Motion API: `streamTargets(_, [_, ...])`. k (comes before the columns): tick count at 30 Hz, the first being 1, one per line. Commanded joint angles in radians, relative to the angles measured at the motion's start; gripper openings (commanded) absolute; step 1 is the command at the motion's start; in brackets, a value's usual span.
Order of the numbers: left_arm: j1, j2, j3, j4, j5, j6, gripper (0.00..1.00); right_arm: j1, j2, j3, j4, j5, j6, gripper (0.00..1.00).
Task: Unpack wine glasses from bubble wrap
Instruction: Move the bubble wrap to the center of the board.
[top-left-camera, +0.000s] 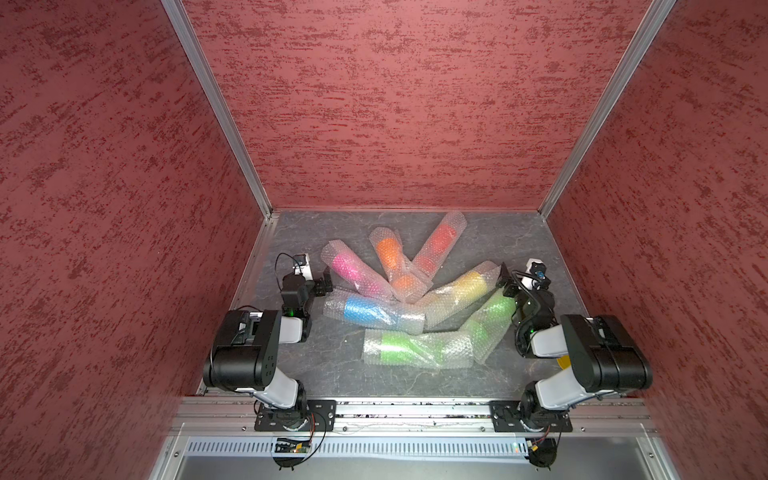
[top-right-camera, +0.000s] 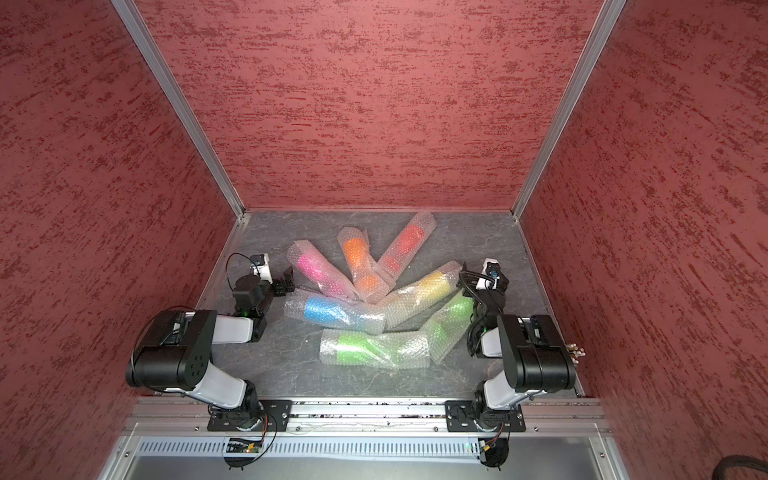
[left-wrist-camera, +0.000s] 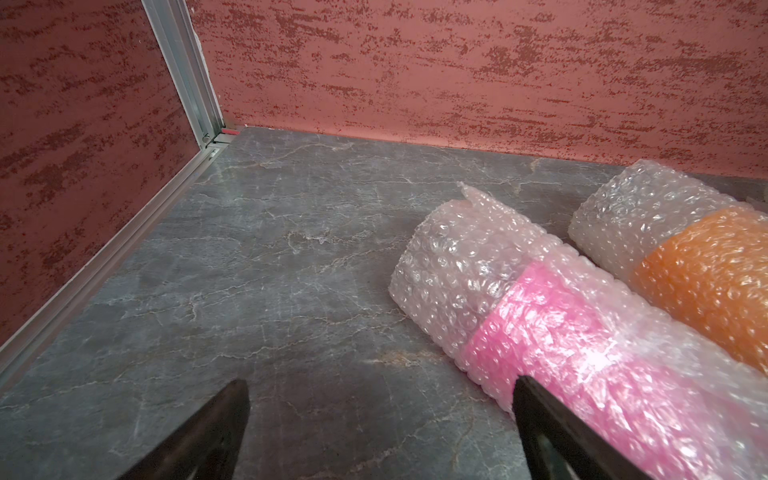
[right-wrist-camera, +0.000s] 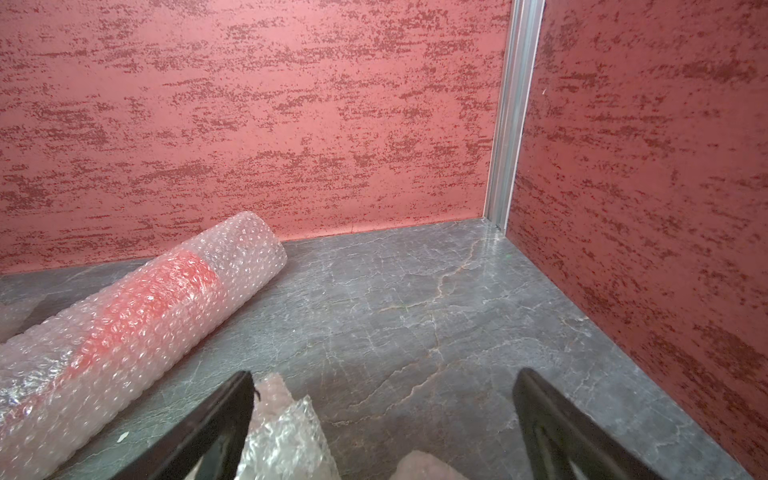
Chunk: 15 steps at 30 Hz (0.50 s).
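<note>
Bubble-wrap tubes (top-left-camera: 453, 353), 7 clear whitish rolls, lie fanned on the grey marbled desk (top-left-camera: 332, 374), each wrapped round 1 coloured wine glass: the pink wine glass, orange wine glass, red wine glass, yellow wine glass, blue wine glass, green wine glass and second green wine glass. My left jaws stand spread and empty just beside the pink wine glass's tube, 1 finger (left-wrist-camera: 552, 428) crossing its side in the left wrist view. My right jaws stand spread and empty at the outer end of the yellow wine glass's tube, crumpled wrap showing beside 1 finger (right-wrist-camera: 216, 424).

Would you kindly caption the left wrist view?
Open left gripper beside the bubble-wrapped pink wine glass, with the orange wine glass alongside.
</note>
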Motion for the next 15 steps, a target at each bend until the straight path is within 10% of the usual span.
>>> streamTargets(1, [0.005, -0.016, 0.016, 0.012, 0.009, 0.001, 1.00, -0.001, -0.005, 0.001, 0.009, 0.021, 0.008, 0.99])
streamTargets(15, [-0.009, -0.054, 0.035, -0.047, -0.058, -0.006, 1.00, -0.003, -0.023, 0.003, 0.005, -0.018, -0.008, 0.99])
